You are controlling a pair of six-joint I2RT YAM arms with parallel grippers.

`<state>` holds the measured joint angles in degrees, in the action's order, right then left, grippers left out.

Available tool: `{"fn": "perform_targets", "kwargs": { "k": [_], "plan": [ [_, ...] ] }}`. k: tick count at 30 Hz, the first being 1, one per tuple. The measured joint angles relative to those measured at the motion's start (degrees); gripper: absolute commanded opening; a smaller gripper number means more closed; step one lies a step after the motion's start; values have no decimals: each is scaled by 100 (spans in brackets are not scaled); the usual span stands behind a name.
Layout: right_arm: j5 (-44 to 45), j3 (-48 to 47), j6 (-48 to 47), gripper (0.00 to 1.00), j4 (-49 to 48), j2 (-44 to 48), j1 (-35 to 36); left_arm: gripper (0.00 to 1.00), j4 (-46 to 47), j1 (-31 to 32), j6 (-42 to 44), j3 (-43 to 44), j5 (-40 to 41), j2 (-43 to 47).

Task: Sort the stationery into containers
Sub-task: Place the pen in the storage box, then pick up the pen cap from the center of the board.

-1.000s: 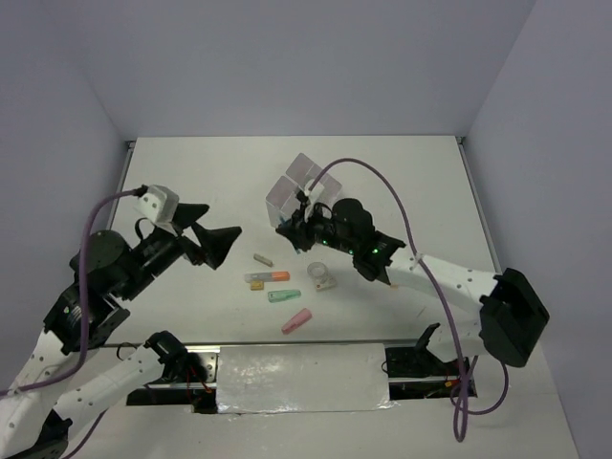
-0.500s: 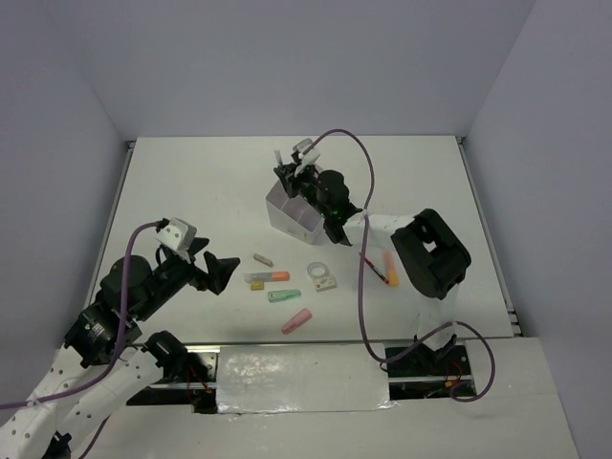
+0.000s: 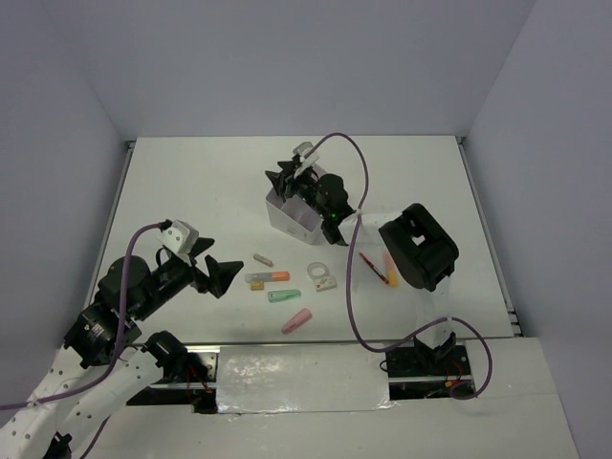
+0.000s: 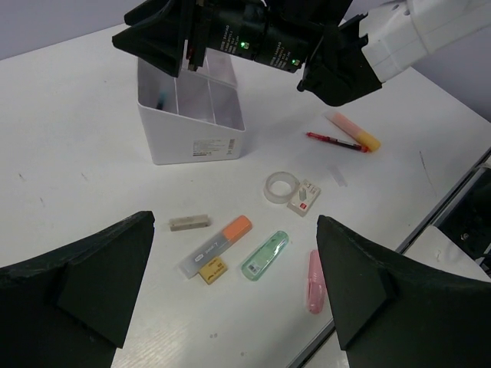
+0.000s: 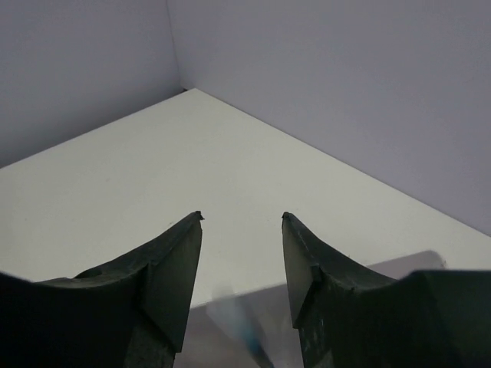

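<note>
Right gripper (image 5: 242, 220) hanging directly over box (image 4: 196, 142), jaws parted, nothing pinched; blurred bluish streak just under the gap, too smeared to name. Left gripper (image 3: 216, 264) spread wide, empty, hovering short of the loose pile. Rest of stationery flat on table (image 4: 69, 153), below and ahead of left fingers: grey eraser (image 4: 189, 222) nearest the box, orange marker (image 4: 218, 245) with tan eraser (image 4: 212, 271) tight beside it (touching or not, cannot tell), green marker (image 4: 265, 254) just beside, pink marker (image 4: 314, 280) farthest from right gripper, tape roll (image 4: 268, 189) against small white eraser (image 4: 305, 197). Red pen (image 4: 335, 141) and orange-pink marker (image 4: 353, 130) side by side back along the right arm, well apart from left gripper. Judged handling: all light. Markers stiff, smooth, liable to roll, so pinch across barrel at mid-length. Pen thin and low, so close down square on the middle. Tape roll hollow, slick, so squeeze across the ring or one finger through the hole. Erasers tiny, grippy, easy to miss. Box translucent white, four compartments, label on wall facing left gripper. One dark blue thing (image 4: 160, 100), probably a pen, leaning in compartment under right gripper; nothing seen above other walls, floors mostly hidden.
</note>
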<state>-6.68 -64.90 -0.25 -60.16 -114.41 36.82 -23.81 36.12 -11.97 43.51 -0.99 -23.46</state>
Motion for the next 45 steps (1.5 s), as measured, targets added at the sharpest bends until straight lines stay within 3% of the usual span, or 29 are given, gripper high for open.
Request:
{"fn": "perform_targets", "kwargs": {
  "k": [6,11,12,14,20,26,29,33,37,45],
  "plan": [
    [-68,173,103,57,-157,7,0,99,4,0,0,0,-79,0],
    [90,636,214,71,-63,317,0,99,13,-4,-11,0,37,-66],
    [236,826,269,81,57,551,0,99,17,-11,-15,0,79,-138],
    [651,1091,413,83,739,1257,0,99,-26,-46,-46,55,153,-461],
    [2155,964,1152,87,3536,4059,-20,99,118,9,-723,461,186,-2216],
    [3060,1237,1893,88,6059,6461,-90,99,448,1561,-1545,1097,964,-4531],
    [3204,1467,2129,87,7176,7261,-114,99,684,1886,-1843,1545,1021,-5595],
    [3346,1471,2214,86,8356,7860,-122,97,492,2291,-2208,2594,1266,-6996],
    [3434,1464,2232,85,9151,8133,-131,86,328,2658,-2555,3895,1510,-8430],
    [3460,1432,2162,85,9746,8911,-136,74,-356,2907,-2898,5060,1888,-9812]
  ]
}}
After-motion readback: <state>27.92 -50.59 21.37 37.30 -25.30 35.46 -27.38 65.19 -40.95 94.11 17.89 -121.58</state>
